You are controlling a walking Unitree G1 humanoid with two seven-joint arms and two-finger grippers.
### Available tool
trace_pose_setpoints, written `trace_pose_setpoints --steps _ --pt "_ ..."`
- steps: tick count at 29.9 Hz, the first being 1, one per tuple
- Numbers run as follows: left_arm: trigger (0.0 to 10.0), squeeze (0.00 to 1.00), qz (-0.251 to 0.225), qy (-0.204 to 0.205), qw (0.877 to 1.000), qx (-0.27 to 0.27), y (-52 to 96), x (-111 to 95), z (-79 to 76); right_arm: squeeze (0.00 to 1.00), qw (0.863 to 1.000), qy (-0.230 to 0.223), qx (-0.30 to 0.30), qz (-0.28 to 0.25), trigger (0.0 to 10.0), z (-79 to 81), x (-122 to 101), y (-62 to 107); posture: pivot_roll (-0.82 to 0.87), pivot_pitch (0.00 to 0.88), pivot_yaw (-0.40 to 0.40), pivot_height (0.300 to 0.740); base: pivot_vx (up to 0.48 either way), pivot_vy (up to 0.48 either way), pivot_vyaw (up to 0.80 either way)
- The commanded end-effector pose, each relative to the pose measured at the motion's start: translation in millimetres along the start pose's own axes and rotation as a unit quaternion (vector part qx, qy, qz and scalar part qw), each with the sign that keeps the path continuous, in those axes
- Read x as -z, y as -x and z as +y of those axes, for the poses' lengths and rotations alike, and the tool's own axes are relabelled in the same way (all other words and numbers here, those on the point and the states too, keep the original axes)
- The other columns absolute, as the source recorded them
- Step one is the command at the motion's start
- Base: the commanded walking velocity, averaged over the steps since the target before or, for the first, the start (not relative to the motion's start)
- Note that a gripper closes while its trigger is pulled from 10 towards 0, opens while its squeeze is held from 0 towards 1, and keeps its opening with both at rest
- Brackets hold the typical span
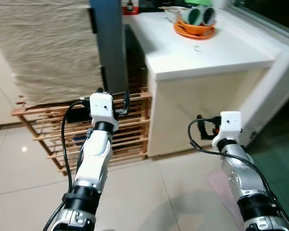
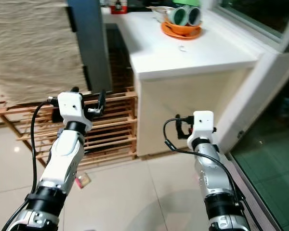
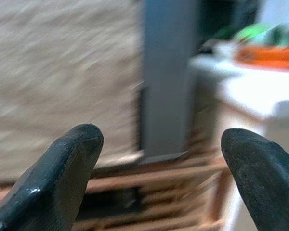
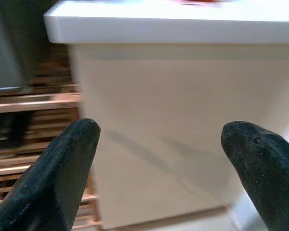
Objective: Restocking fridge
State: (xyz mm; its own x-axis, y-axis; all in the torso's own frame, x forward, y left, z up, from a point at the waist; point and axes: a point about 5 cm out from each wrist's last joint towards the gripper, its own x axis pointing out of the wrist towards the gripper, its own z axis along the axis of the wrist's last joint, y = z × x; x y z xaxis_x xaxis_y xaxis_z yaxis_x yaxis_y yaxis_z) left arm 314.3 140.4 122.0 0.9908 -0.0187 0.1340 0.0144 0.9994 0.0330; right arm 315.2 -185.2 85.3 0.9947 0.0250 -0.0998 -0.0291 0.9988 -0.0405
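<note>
A tall grey panel (image 1: 109, 43), perhaps the fridge's side, stands at the back between a rough beige hanging (image 1: 43, 48) and a white counter (image 1: 216, 55). My left gripper (image 1: 113, 96) is raised in front of the panel's foot and a wooden slatted rack (image 1: 135, 130). In the left wrist view its fingers (image 3: 70, 163) stand wide apart and empty. My right gripper (image 1: 202, 126) is held low before the counter's cream front (image 4: 173, 120), also open with nothing between its fingertips (image 4: 67, 154).
On the counter's far end sit an orange plate (image 1: 195, 31), two green cups (image 1: 198, 15) and a bowl (image 1: 172, 13). Pale tiled floor (image 1: 149, 192) lies below. A white frame (image 1: 274, 91) and darker green floor (image 2: 269, 163) are to the right.
</note>
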Motion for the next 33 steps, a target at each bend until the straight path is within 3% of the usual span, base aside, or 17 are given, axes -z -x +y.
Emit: trace_pose_setpoints --steps 1,6,10,17,21,23,25,28,33 --pt "10.0 0.00 -0.001 -0.003 1.000 -0.003 0.1 -6 1.3 0.00 1.000 0.001 -0.016 -0.002 10.0 8.0 0 -1.3 0.01 0.000 -0.017 0.740 0.000 0.428 0.00" --pt "10.0 0.00 0.012 -0.002 1.000 0.009 0.3 -6 -0.8 0.00 1.000 0.016 -0.021 0.008 10.0 15.3 6 -0.4 0.01 0.000 -0.011 0.740 0.000 0.434 0.00" --pt "10.0 0.00 0.013 -0.018 1.000 0.019 0.5 -7 -2.0 0.00 1.000 0.010 -0.023 0.011 10.0 16.1 8 -1.3 0.02 0.000 -0.007 0.740 0.000 0.476 0.00" --pt "10.0 0.00 0.031 -0.007 0.999 0.013 -1.5 -6 0.0 0.00 1.000 0.000 -0.030 0.001 10.0 18.1 6 -1.6 0.02 0.000 -0.005 0.740 0.000 0.480 0.00" --pt "10.0 0.00 0.033 -0.023 0.999 0.015 -4.1 -5 0.7 0.00 0.999 -0.006 -0.048 -0.009 10.0 24.2 4 -1.4 0.01 0.000 -0.009 0.740 0.000 0.480 0.00" --pt "10.0 0.00 0.040 -0.055 0.998 0.019 -5.5 -3 -1.2 0.00 0.998 -0.002 -0.057 -0.013 10.0 27.6 3 -2.0 0.02 0.000 -0.011 0.740 0.000 0.000 0.00" --pt "10.0 0.00 0.035 -0.053 0.998 0.020 -6.0 -5 -1.9 0.00 0.998 -0.001 -0.060 -0.015 10.0 29.5 2 -2.4 0.01 0.000 -0.011 0.740 0.000 0.000 0.00" --pt "10.0 0.00 0.031 -0.014 0.999 0.025 -6.8 -8 -5.2 0.00 0.997 0.007 -0.078 -0.025 10.0 36.7 -3 -3.8 0.01 0.000 -0.013 0.740 0.382 0.285 0.00" --pt "10.0 0.00 0.037 -0.014 0.999 0.009 -7.4 -6 -2.8 0.00 0.995 0.011 -0.093 -0.038 10.0 42.7 -6 -3.3 0.02 0.000 -0.014 0.740 0.374 0.297 0.00"
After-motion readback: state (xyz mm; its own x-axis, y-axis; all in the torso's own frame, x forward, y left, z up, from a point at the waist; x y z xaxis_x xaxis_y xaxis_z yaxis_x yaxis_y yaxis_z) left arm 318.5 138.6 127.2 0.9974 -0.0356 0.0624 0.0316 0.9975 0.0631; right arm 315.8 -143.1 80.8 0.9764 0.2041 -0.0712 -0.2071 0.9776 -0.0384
